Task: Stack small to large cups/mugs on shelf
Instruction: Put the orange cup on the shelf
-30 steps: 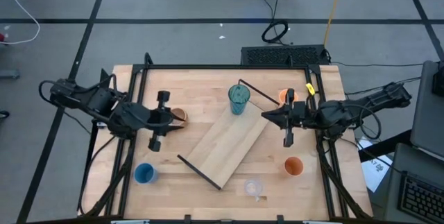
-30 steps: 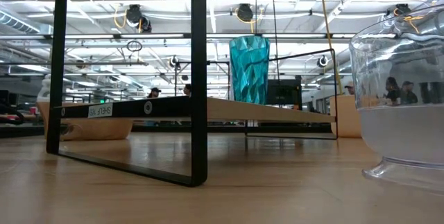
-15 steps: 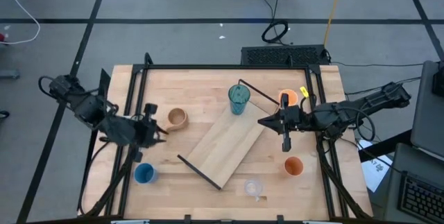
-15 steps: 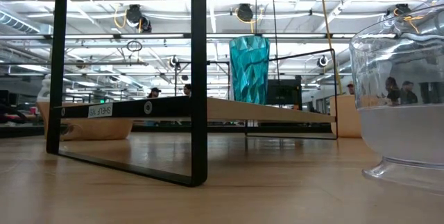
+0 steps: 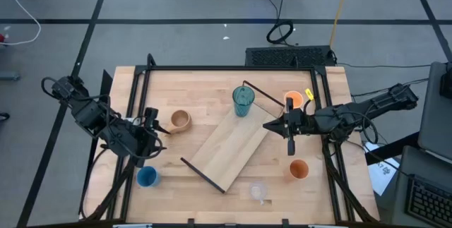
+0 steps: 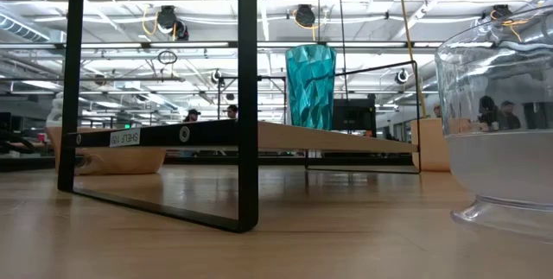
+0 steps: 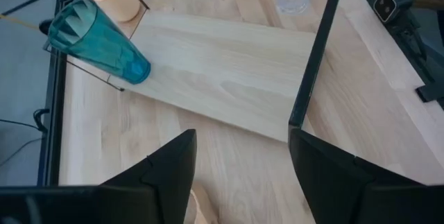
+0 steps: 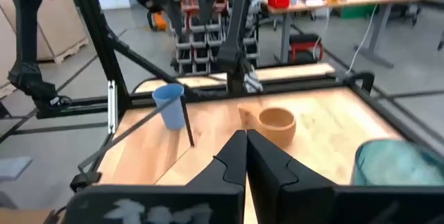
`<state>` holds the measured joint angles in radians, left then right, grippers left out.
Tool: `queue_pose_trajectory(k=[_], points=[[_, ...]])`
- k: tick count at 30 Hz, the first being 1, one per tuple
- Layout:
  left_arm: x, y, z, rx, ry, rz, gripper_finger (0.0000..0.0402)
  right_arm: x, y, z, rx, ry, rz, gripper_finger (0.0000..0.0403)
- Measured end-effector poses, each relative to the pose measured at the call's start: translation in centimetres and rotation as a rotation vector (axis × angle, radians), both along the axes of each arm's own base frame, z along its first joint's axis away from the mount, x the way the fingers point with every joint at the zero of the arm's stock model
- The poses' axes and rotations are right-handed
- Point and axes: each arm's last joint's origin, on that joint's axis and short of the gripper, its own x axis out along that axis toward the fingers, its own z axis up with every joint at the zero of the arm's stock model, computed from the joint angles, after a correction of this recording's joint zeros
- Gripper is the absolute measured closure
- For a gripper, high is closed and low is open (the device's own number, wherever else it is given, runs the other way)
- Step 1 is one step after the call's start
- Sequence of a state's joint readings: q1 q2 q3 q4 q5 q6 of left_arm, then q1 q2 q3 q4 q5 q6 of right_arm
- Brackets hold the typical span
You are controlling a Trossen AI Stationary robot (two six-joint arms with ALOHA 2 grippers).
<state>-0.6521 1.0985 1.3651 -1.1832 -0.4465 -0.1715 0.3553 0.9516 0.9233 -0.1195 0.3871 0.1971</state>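
The light-wood shelf lies slantwise mid-table on its black rails. A teal tumbler stands on its far end. On the table stand a tan mug, a blue cup, a clear cup and two orange cups. My left gripper is open, a little to the left of the tan mug and apart from it. The left wrist view shows my left gripper with nothing between its fingers. My right gripper is shut and hovers by the shelf's right side.
Black frame rails run along the table's left and right sides under the arms. In the low view the clear cup stands close by the table's near edge. Bare wood lies between the shelf and the blue cup.
My left gripper was at the tan mug. It has drawn back toward the table's left and near edges, and now stands apart from the mug. The mug stands where it was.
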Motion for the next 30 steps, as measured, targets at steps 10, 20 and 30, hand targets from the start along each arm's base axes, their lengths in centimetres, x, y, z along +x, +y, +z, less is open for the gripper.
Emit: queue_pose_trajectory(k=[10,20,30], points=[[0.2,0.3,0.2,0.082,-0.069,0.073,0.0167,1.9,0.9,4.4,0.100,0.360,-0.011,0.0403],[0.8,0.2,-1.7,0.168,-0.113,0.173,0.0167,5.7,2.6,6.9,0.100,0.581,0.006,0.0403],[2.2,-0.8,-6.2,0.180,-0.147,0.197,0.0167,5.7,3.0,6.8,0.286,0.746,-0.046,0.0403]])
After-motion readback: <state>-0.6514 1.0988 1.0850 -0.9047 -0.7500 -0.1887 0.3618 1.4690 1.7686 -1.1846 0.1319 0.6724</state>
